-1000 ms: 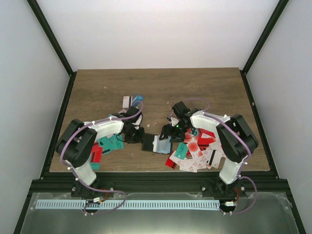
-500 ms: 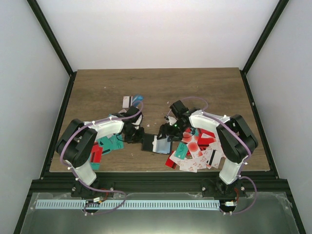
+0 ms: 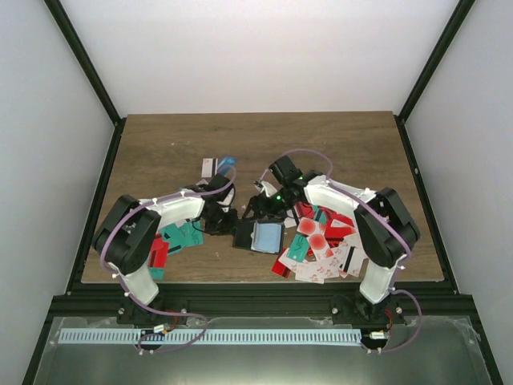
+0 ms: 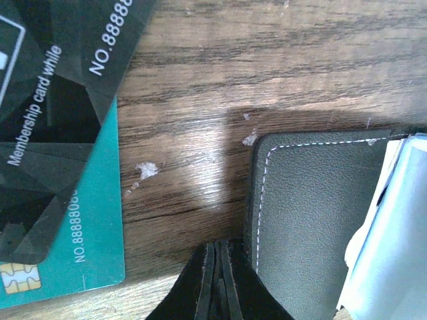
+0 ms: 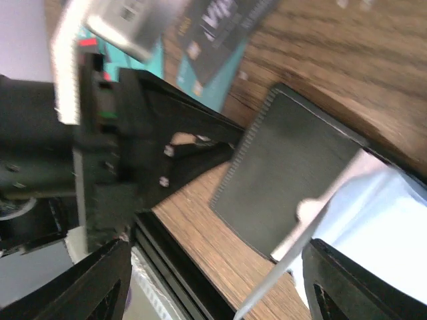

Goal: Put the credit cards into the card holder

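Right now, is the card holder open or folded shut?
Open: the card holder lies spread flat, pale blue sleeve exposed beside its black cover.

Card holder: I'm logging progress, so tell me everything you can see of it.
The card holder lies open and flat on the wooden table. Its black leather-like cover has pale stitching; pale blue sleeves show inside. The shut left pincer sits at its edge; the open right pincer hovers above.
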Robot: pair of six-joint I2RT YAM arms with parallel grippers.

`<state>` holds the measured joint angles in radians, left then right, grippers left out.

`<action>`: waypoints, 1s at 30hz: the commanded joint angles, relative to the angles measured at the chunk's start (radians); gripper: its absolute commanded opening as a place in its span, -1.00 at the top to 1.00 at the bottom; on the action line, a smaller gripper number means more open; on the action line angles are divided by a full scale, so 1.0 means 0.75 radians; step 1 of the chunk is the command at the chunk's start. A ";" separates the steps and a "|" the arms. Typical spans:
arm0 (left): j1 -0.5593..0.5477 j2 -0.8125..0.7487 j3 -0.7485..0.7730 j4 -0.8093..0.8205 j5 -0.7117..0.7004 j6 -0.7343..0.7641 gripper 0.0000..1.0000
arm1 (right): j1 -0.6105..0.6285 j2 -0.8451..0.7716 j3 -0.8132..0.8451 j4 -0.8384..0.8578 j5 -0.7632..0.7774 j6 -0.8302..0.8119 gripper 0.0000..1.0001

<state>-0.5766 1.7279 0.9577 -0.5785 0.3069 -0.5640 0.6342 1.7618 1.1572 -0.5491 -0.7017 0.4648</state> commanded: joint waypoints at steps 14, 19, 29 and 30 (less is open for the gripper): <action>0.026 -0.137 -0.054 -0.060 0.038 -0.019 0.30 | 0.034 0.342 0.165 0.282 -0.350 0.068 -0.44; 0.047 -0.264 -0.061 -0.139 0.008 -0.046 -0.11 | 0.038 0.401 0.140 0.274 -0.307 0.063 -0.44; 0.099 -0.540 -0.157 -0.358 -0.280 -0.117 -0.67 | 0.048 0.383 0.164 0.163 -0.249 -0.006 -0.44; 0.108 -0.561 -0.164 -0.368 -0.293 -0.117 -0.67 | 0.048 0.359 0.176 0.148 -0.255 -0.015 -0.44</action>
<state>-0.5240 1.3556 0.8715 -0.7765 0.1818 -0.6285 0.6533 2.0548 1.2510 -0.3771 -0.9348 0.4911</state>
